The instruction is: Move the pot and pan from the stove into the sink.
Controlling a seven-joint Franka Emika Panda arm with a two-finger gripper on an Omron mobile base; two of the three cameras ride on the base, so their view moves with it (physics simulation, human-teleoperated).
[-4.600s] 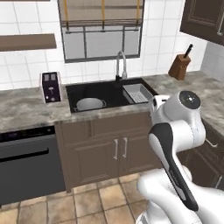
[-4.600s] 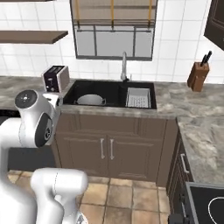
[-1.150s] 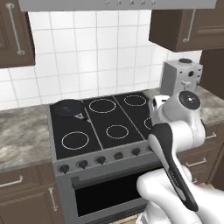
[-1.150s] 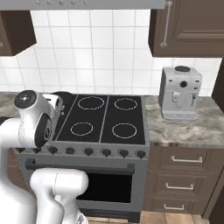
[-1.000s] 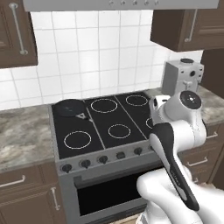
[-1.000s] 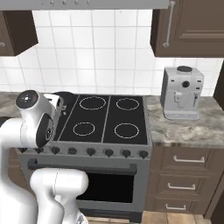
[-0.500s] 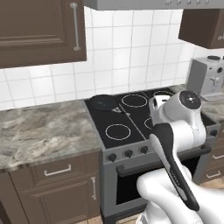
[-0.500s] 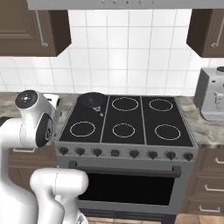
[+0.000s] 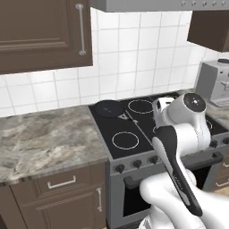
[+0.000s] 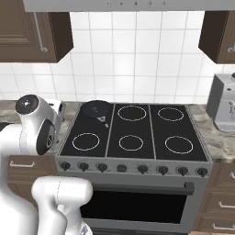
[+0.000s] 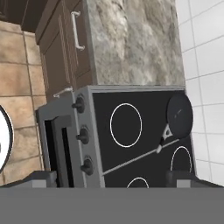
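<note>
Pan point(image 10: 96, 109) sits on the stove point(image 10: 133, 137), back-left corner of the glass top, over the rear-left burner mark; handle point(image 10: 103, 120) points toward the front edge, angled slightly to the centre. Same pan in left base view point(image 9: 109, 108) and hand view point(image 11: 179, 113) (hand view is rolled, so stove front faces its left edge). Pan interior looks empty, black, flat on the glass.

Stove top otherwise shows white ring marks; knob row point(image 10: 133, 169) along front edge, oven door below w/ bar handle.

Marbled counter point(image 9: 42, 141) adjoins stove's left edge; coffee machine point(image 10: 225, 103) stands on counter off the right edge.

Arm folded close to base, wrist well above stove front. Gripper point(image 11: 111, 177): two dark tips just visible at bottom of hand view, set wide apart, nothing between them. Not touching pan.
</note>
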